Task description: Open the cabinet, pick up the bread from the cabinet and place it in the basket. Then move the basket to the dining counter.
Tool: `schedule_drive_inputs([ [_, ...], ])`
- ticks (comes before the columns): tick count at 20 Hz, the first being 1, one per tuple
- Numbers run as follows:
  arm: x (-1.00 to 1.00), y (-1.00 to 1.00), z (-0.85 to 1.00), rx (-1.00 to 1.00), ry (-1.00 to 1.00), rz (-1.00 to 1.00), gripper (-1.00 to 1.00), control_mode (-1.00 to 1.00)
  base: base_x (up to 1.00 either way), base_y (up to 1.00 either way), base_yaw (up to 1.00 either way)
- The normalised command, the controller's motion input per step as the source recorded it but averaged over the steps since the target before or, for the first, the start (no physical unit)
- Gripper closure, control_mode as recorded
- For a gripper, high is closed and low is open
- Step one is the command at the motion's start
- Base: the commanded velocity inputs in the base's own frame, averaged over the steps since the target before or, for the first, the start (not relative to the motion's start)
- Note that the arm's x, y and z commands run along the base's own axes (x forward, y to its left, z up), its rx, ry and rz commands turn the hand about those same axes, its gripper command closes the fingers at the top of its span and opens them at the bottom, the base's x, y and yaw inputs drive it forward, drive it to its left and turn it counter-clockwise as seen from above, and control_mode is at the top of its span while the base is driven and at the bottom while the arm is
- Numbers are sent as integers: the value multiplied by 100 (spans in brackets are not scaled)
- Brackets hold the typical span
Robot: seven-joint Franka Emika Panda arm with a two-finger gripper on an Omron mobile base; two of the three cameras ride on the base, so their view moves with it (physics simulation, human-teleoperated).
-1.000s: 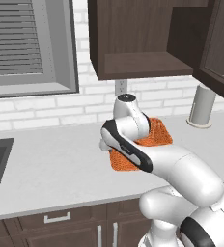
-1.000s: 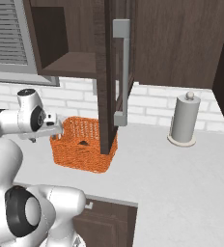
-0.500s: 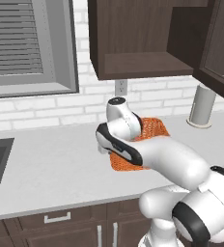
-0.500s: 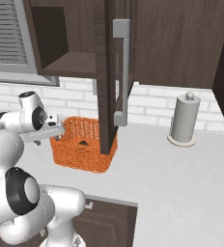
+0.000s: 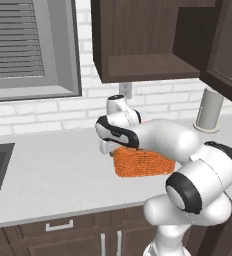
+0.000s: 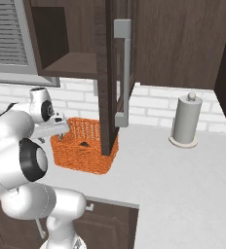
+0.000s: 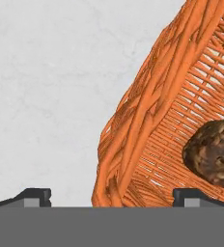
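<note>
Gripper (image 7: 111, 195) spread wide, holding nothing, straddling the rim of the basket (image 7: 181, 96): one tip sits over the pale worktop (image 7: 46, 87) outside the rim, the other inside the weave. Only the tips show, cut off low in the hand view. The bread (image 7: 214, 152), dark and lumpy, lies inside the basket, partly cropped at the edge. From the left base view the arm hides much of the basket; from the right, the open cabinet (image 6: 107, 87) door covers the basket's far corner.
</note>
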Motion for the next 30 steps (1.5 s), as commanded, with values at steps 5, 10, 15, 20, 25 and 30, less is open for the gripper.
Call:
schedule_drive_inputs([
  [5, 1, 7, -40, 0, 5, 8, -100, -100, 0, 0, 0],
  [10, 3, 0, -44, 0, 1, 8, -100, -100, 0, 0, 0],
  [15, 3, -5, -61, -1, 0, 6, -100, -100, 0, 0, 0],
  [20, -1, -17, -26, 1, 0, 7, 100, -100, 0, 0, 0],
  [25, 0, -5, -19, 1, 0, 6, 100, -100, 0, 0, 0],
  [30, 0, -2, -12, 1, 0, 5, 100, -100, 0, 0, 0],
])
